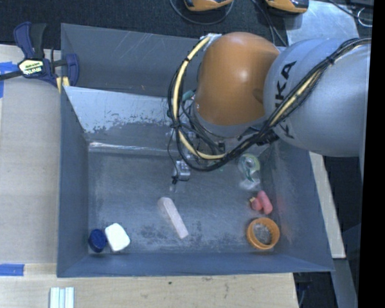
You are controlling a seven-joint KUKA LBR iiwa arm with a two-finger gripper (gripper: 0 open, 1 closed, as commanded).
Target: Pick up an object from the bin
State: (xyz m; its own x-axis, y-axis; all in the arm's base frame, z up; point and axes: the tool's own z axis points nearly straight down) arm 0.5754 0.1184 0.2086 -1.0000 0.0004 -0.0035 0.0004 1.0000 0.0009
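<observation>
Pale stick (pixel 174 218) slants upper-left to lower-right.

Thick silver-grey arm (pixel 327 93) with dark KUKA lettering (pixel 284 81) — a rounded orange cover (pixel 238 78) at its wrist, looped by yellow and black cables (pixel 180 85).

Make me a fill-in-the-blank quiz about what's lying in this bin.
In the front right corner of the bin lies a ring coloured ___.
The cap beside the white lump is ___.
The arm reaches in from the view's ___.
Missing words: orange, blue, right.
</observation>
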